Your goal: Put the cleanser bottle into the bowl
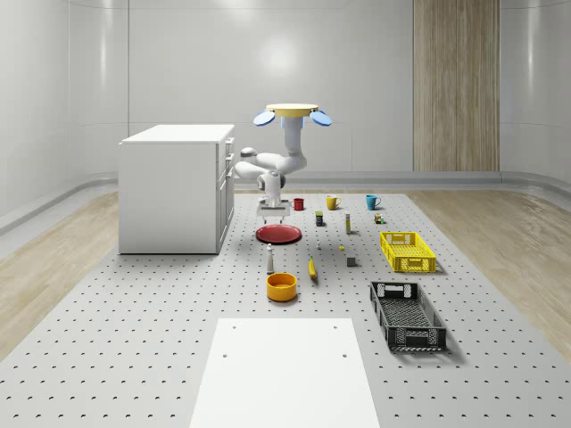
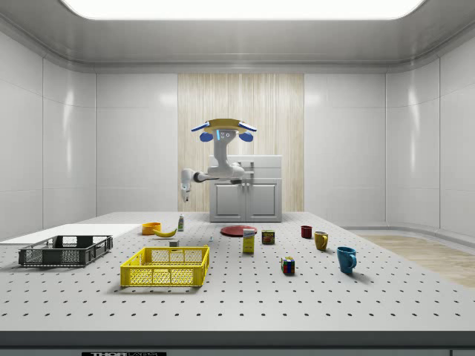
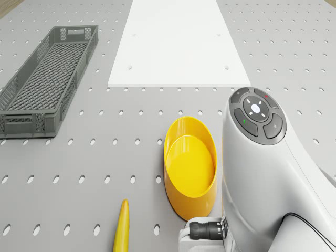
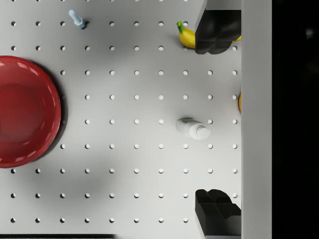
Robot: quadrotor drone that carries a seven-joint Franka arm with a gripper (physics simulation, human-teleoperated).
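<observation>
The drone (image 1: 293, 111) hovers above the perforated grey table (image 1: 134, 339), near the white cabinet (image 1: 174, 187). The glossy red plate (image 4: 22, 110) lies beside the round yellow bowl (image 3: 190, 167). The slim white cleanser bottle (image 4: 193, 129) stands upright on the table between them, cap up. The gripper (image 4: 218, 122) hangs above it, black fingers (image 4: 217, 30) apart

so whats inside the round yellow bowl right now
Nothing: the round yellow bowl shows a bare floor in the drone view. The white cleanser bottle stands on the perforated table, below the open gripper. The white arm covers the bowl's outer edge.
</observation>
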